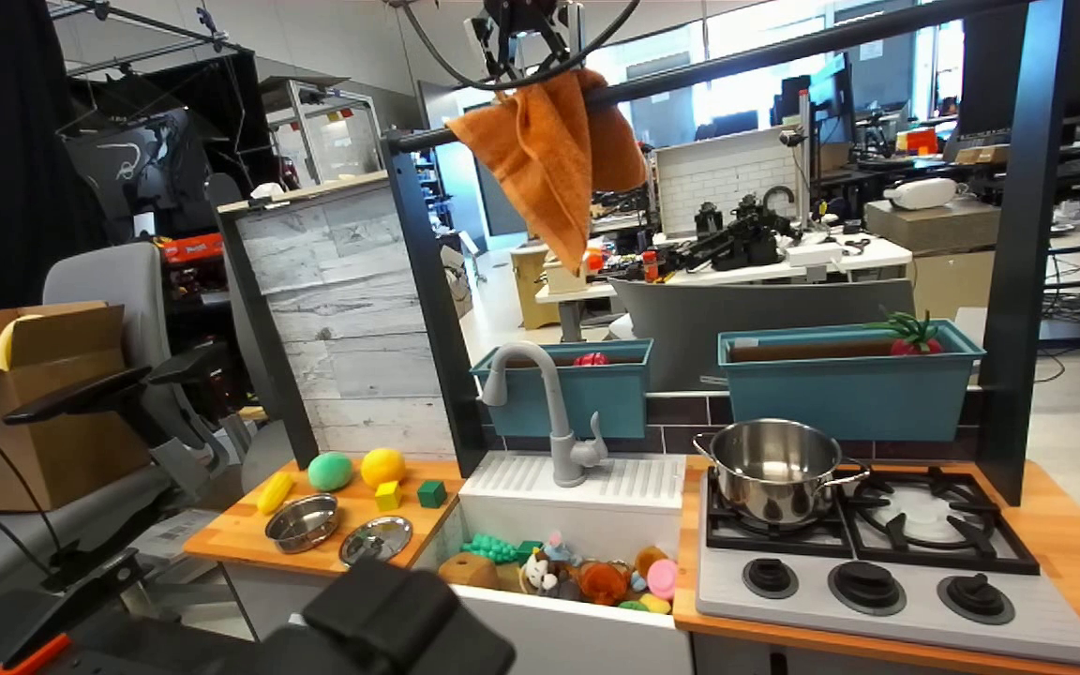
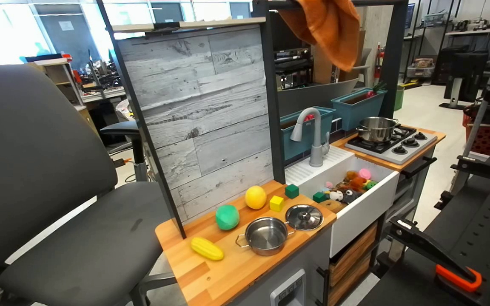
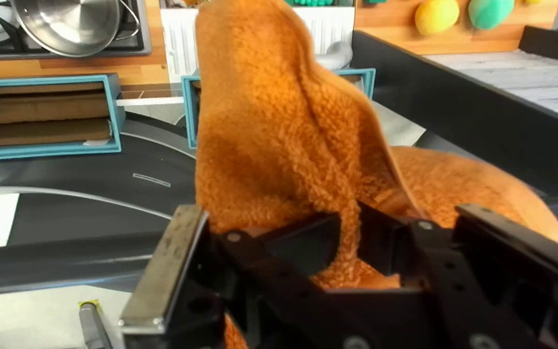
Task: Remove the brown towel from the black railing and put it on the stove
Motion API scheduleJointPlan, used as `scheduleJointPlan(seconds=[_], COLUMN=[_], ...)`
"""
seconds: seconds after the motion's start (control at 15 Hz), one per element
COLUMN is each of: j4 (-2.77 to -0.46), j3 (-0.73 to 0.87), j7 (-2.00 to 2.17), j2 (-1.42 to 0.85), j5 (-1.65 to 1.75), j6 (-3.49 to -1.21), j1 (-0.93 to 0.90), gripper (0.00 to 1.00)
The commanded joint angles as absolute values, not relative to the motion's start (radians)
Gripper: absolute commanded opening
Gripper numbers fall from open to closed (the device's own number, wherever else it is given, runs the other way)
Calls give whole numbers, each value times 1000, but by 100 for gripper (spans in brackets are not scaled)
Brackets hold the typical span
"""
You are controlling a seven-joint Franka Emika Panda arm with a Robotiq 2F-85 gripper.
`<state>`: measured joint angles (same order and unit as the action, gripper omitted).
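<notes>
Since it is draped over the black railing (image 1: 690,73), at left, the brown towel (image 1: 545,159) is pinched at its top by the gripper (image 3: 349,232), presumably for lifting toward the stove (image 1: 922,591), right.

The wooden worktop (image 2: 211,284) carries, at one end, an elongated yellow piece (image 2: 206,249), a rounded green piece (image 2: 227,217), a yellow ball (image 2: 255,197), a yellow cube (image 2: 276,203), a green cube (image 2: 292,191) and a small steel pan (image 2: 266,236) beside a metal lid (image 2: 304,217); at the other end, the stove (image 1: 814,583).
</notes>
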<state>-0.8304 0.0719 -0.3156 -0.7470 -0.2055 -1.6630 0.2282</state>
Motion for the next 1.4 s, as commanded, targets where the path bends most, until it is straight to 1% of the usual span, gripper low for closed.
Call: scheduleJointPlan(seconds=[0.0, 0.27, 0.53, 0.73, 0.8, 0.93, 1.13, 1.33], j4=[-908, -1064, -1168, -1209, -1213, -1229, -1218, -1222], j3=[82, 141, 172, 179, 149, 144, 137, 133], j7=[-478, -608, -610, -570, -548, -511, -461, -383], j2=[-669, -605, -626, -666, -682, -715, -787, -855], j5=[-165, -15, 140, 214, 252, 289, 322, 333], j6=[-1565, -1583, -1593, -1600, -1598, -1626, -1628, -1693], j1=[256, 238, 206, 184, 198, 189, 178, 158], gripper=[0, 0, 0, 0, 0, 0, 0, 0])
